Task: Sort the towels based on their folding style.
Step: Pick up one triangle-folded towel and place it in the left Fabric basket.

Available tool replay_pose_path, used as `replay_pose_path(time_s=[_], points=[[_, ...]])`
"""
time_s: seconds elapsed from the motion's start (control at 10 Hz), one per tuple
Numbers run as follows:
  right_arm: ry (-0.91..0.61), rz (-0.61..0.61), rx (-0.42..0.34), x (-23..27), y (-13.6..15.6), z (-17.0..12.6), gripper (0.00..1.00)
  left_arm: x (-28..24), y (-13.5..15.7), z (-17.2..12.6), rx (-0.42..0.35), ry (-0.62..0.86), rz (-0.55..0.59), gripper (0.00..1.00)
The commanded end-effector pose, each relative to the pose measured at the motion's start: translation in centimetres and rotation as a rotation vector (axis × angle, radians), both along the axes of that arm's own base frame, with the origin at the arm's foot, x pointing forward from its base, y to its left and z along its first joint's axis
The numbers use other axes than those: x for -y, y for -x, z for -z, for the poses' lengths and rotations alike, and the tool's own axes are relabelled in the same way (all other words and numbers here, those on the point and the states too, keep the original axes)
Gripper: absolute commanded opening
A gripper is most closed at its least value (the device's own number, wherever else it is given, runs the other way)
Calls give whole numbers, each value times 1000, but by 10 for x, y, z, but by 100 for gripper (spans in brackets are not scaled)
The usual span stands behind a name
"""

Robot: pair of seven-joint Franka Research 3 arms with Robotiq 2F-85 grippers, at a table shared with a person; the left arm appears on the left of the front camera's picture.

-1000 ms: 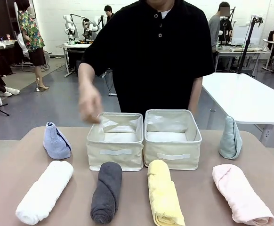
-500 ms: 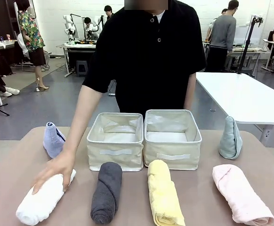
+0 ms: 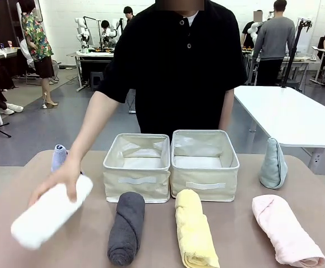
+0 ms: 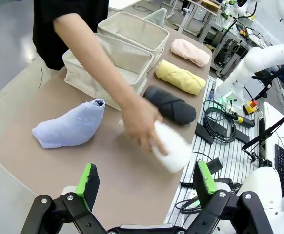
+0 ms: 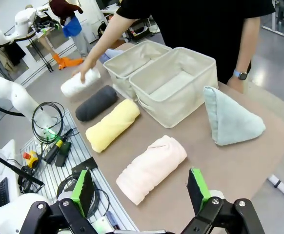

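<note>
White rolled towel (image 3: 51, 212): in person's hand (image 3: 57, 180), left of left bin (image 3: 137, 181); loose grip risks unrolling. Left tool (image 4: 144, 178), right tool (image 5: 141, 187): wide, empty.

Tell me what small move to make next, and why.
Probably ease the open right gripper down toward the pink rolled towel: it lies just ahead of it, untouched, while the person's hand grips the white towel at the other end of the table, well clear of that path.

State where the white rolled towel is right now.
In the front view the white rolled towel is at far left, under the person's hand, beside the dark grey rolled towel and nearer than the lavender-blue cone towel.
</note>
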State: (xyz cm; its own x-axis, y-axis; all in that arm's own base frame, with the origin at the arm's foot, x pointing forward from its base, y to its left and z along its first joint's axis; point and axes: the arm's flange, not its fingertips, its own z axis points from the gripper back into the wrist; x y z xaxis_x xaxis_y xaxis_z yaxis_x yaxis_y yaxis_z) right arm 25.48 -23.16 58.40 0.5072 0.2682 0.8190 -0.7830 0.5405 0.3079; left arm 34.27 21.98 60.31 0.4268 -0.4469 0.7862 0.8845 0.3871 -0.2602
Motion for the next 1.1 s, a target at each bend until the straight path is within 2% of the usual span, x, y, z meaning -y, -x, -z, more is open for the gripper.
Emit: replay_pose_path(time_s=[0.0, 0.3, 0.4, 0.6, 0.7, 0.9, 1.0], points=[[-17, 5, 1, 2, -1, -2, 100, -1, 0, -1, 5, 14, 3, 100], [-17, 5, 1, 2, -1, -2, 100, 0, 0, 0, 0, 0, 0, 100], [-17, 5, 1, 2, -1, -2, 100, 32, -6, -7, -22, -160, -1, 100], [-17, 5, 1, 2, -1, -2, 100, 93, -18, -24, -151, -313, -58, 100], [-17, 5, 1, 2, -1, -2, 100, 129, -21, -23, -214, -413, 17, 100], [-17, 5, 1, 2, -1, -2, 100, 207, -34, -11, -371, -576, -61, 100], [-17, 5, 1, 2, -1, -2, 100, 237, -42, -10, -394, -509, -138, 100]])
